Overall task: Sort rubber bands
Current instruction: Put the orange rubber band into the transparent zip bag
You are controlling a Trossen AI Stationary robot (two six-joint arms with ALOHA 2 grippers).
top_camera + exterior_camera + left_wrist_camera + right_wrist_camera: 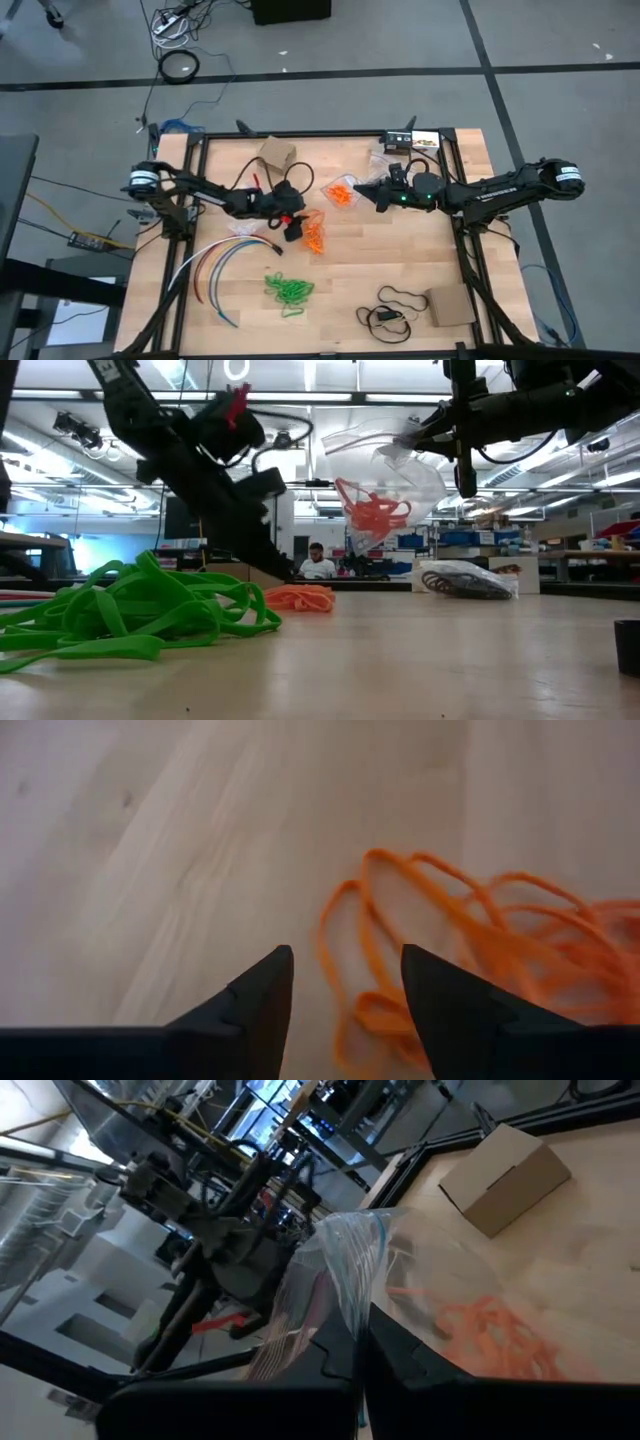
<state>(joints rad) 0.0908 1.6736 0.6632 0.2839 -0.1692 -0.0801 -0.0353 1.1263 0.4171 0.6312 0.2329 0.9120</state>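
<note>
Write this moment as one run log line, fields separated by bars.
left gripper: open, above loose orange rubber bands | right gripper: shut on clear plastic bag holding orange bands, lifted | green rubber bands: heap on table

Bright green rubber bands (288,290) lie near; orange rubber bands (315,236) sit mid-tabletop, more orange showing through a clear plastic bag (385,485). Pale wood tabletop (360,260), black cord loop (400,298).

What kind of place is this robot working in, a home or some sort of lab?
Most likely a robotics lab or workshop. Behind the wooden table the low view shows a big open hall with ceiling strip lights, workbenches, and a person seated at one. Loose cables lie on the grey floor.
</note>
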